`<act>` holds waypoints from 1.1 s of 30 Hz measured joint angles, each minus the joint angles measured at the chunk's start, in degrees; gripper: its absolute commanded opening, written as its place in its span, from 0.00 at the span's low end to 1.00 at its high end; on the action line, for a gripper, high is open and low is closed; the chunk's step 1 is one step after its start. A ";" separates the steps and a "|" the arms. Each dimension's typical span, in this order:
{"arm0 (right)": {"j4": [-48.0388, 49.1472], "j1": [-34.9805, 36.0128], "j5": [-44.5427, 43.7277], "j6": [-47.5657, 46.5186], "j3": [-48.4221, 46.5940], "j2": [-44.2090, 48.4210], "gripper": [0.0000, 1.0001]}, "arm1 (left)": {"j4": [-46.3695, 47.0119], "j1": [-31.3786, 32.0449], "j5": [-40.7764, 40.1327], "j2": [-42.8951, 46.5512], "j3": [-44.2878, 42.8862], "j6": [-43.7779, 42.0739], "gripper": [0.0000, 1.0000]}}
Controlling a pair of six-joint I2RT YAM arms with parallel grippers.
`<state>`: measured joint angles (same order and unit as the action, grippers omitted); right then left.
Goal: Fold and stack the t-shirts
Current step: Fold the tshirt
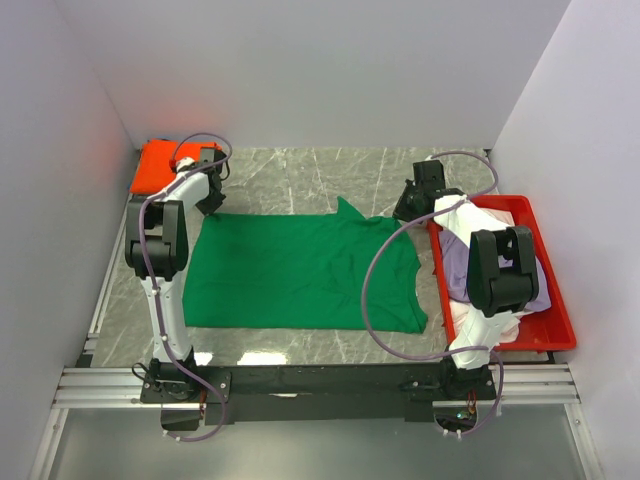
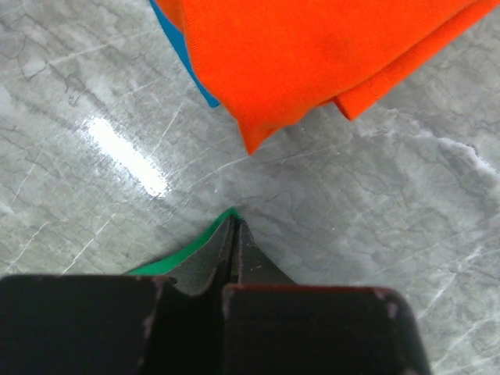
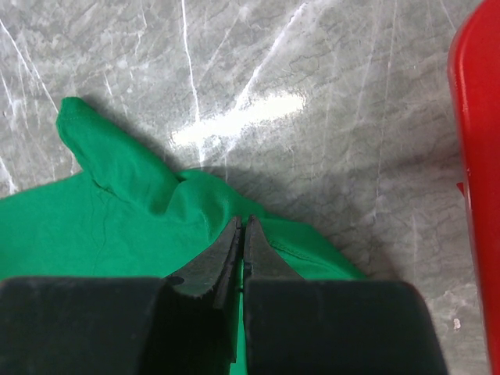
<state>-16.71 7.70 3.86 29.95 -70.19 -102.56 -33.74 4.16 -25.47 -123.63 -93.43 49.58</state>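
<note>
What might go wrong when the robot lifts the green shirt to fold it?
1. The left pincer pinches only the very tip of the green shirt's corner, so the cloth may slip out.
2. The orange shirt lies close beyond that pincer; a wide swing might nudge it.
3. The right pincer grips beside a rumpled sleeve, so the fold may turn out crooked.

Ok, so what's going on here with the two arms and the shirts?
Both arms are on the green shirt, spread flat on the table. The left gripper pinches its far left corner, the right gripper its far right edge. A folded orange shirt lies at the far left; other shirts lie in the red tray.
</note>
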 measured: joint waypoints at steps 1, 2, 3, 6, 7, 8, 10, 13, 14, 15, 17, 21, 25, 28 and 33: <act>0.00 -0.04 0.00 0.11 0.00 0.00 0.00 | -0.17 0.00 0.13 0.00 -0.24 -0.33 0.01; 0.00 -0.11 0.00 0.24 -0.04 0.00 0.00 | -0.26 0.00 0.15 0.00 -0.48 -0.42 0.01; 0.00 -0.17 0.00 0.33 -0.09 -0.02 0.00 | -0.33 0.00 0.15 0.00 -0.72 -0.50 0.01; 0.02 -0.57 0.00 0.59 -0.31 0.00 0.00 | -0.42 0.00 0.17 0.00 -1.25 -0.72 0.01; 0.04 -0.66 0.00 0.66 -0.31 0.00 0.00 | -0.46 0.00 0.17 0.02 -1.31 -0.79 0.01; 0.04 -0.74 0.02 0.66 -0.31 0.00 0.00 | -0.44 0.00 0.20 0.02 -1.31 -0.81 0.01; 0.04 -0.87 0.04 0.68 -0.31 0.00 0.00 | -0.46 0.00 0.28 0.02 -1.31 -0.83 0.01; 0.02 -0.90 0.07 0.68 -0.31 0.00 0.00 | -0.50 0.00 0.44 0.02 -1.33 -0.83 0.01; 0.02 -0.90 0.07 0.68 -0.31 0.00 0.00 | -0.57 0.00 0.59 0.02 -1.33 -0.83 0.01; 0.04 -0.90 0.07 0.68 -0.31 0.00 0.00 | -0.63 0.00 0.70 0.02 -1.33 -0.83 0.13; 0.02 -0.90 0.07 0.68 -0.31 0.02 0.00 | -0.72 0.00 0.96 0.02 -1.33 -1.01 0.21; 0.04 -0.90 0.20 0.68 -0.31 0.02 0.00 | -0.92 0.04 1.38 0.02 -1.33 -0.68 0.36; 0.04 -0.90 0.33 0.68 -0.31 0.02 0.00 | -1.25 0.15 1.27 0.02 -1.33 -0.55 0.38; 0.04 -0.92 0.35 0.68 -0.31 0.02 0.00 | -1.25 0.31 1.14 0.02 -1.31 -0.35 0.38; 0.09 -0.92 0.55 0.68 -0.31 0.02 0.00 | -1.42 0.81 -0.20 -0.07 -1.27 0.26 0.36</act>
<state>-16.62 6.79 4.40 30.63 -70.50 -102.54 -35.16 4.97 -25.67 -123.70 -94.70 49.84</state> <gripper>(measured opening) 0.022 0.372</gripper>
